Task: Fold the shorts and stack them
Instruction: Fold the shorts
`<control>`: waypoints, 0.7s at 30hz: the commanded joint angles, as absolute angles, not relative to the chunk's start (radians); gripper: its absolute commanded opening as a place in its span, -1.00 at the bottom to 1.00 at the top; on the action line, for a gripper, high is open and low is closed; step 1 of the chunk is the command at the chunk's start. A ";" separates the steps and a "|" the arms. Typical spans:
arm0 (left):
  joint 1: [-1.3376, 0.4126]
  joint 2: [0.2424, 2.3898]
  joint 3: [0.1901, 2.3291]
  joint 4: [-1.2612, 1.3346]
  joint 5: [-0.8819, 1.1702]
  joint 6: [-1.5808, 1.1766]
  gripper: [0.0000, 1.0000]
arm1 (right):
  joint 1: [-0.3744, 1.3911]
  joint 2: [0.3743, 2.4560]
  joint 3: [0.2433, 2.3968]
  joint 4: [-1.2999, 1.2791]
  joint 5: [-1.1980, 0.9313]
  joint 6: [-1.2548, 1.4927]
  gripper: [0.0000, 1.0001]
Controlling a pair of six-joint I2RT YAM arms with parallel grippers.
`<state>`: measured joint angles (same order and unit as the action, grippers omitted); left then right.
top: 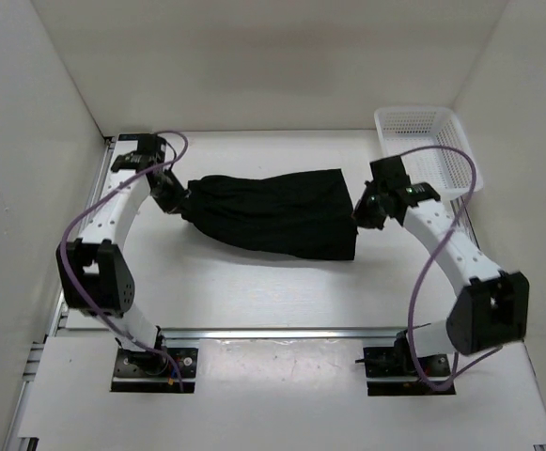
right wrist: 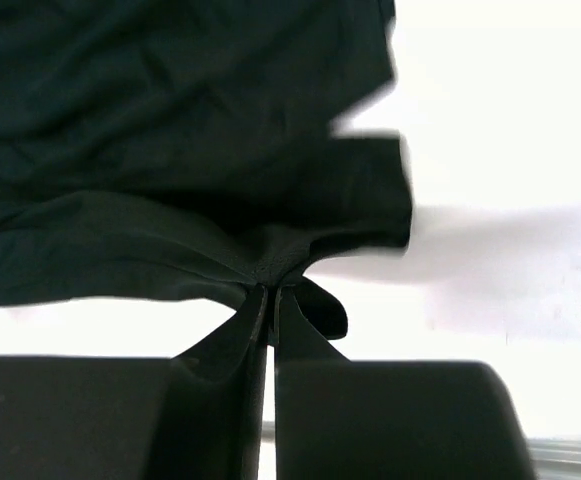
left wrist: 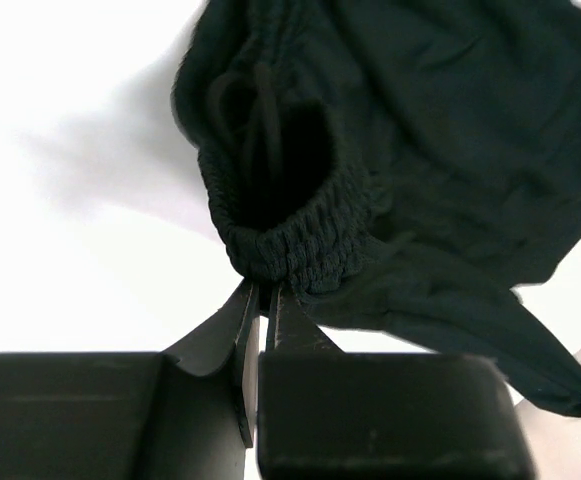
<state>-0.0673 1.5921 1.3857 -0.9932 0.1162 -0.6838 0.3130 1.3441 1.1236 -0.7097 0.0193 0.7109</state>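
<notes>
The black shorts [top: 273, 214] hang stretched between my two grippers in the middle of the table, sagging toward the near side. My left gripper [top: 180, 199] is shut on the ribbed waistband [left wrist: 290, 250] at the left end; the left wrist view shows the jaws [left wrist: 262, 290] pinched on it. My right gripper [top: 360, 212] is shut on the leg-hem end of the shorts [right wrist: 170, 150]; the right wrist view shows cloth bunched between the fingertips [right wrist: 270, 290].
A white mesh basket [top: 423, 146] stands at the back right, just behind the right arm. White walls enclose the table on the left, back and right. Purple cables loop off both arms.
</notes>
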 commanded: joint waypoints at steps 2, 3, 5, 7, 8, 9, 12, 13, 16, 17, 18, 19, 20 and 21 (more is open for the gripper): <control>-0.067 1.742 1.606 -1.075 0.087 -0.699 -0.79 | 0.289 1.515 1.331 -0.724 0.095 0.629 -1.00; -0.067 1.773 1.693 -1.086 0.078 -0.699 -0.79 | 0.276 1.581 1.366 -0.724 0.104 0.620 -1.00; -0.058 1.877 1.781 -1.112 0.090 -0.709 -0.79 | 0.262 1.685 1.475 -0.715 0.104 0.609 -1.00; -0.034 1.954 1.914 -1.138 0.115 -0.709 -0.79 | 0.249 1.759 1.555 -0.715 0.104 0.609 -1.00; -0.023 2.029 1.955 -1.147 0.127 -0.709 -0.79 | 0.233 1.797 1.640 -0.715 0.113 0.609 -1.00; -0.014 2.066 1.994 -1.147 0.138 -0.709 -0.79 | 0.233 1.883 1.688 -0.715 0.114 0.598 -1.00; 0.009 2.210 2.179 -1.147 0.179 -0.698 -0.79 | 0.189 2.066 1.909 -0.724 0.091 0.588 -1.00; 0.009 2.245 2.288 -1.138 0.198 -0.675 -0.79 | 0.189 2.110 1.964 -0.724 0.091 0.588 -1.00; 0.034 2.373 2.464 -1.091 0.264 -0.617 0.40 | 0.154 2.284 2.184 -0.706 0.026 0.578 -0.52; 0.034 2.416 2.503 -1.091 0.288 -0.617 0.76 | 0.141 2.345 2.233 -0.719 -0.006 0.578 -0.11; 0.034 2.416 2.526 -1.101 0.301 -0.605 1.00 | 0.141 2.356 2.279 -0.719 -0.030 0.578 0.32; 0.043 2.416 2.526 -1.089 0.301 -0.576 1.00 | 0.141 2.356 2.279 -0.704 -0.047 0.568 0.57; 0.043 2.399 2.508 -1.072 0.287 -0.565 1.00 | 0.153 2.321 2.249 -0.687 -0.048 0.557 0.83; 0.043 2.344 2.476 -1.049 0.269 -0.554 1.00 | 0.163 2.300 2.182 -0.671 -0.048 0.531 0.91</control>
<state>0.0372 2.4653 2.4615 -1.0885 0.2424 -0.6193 0.1497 2.3661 2.2021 -0.6903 0.0048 0.5873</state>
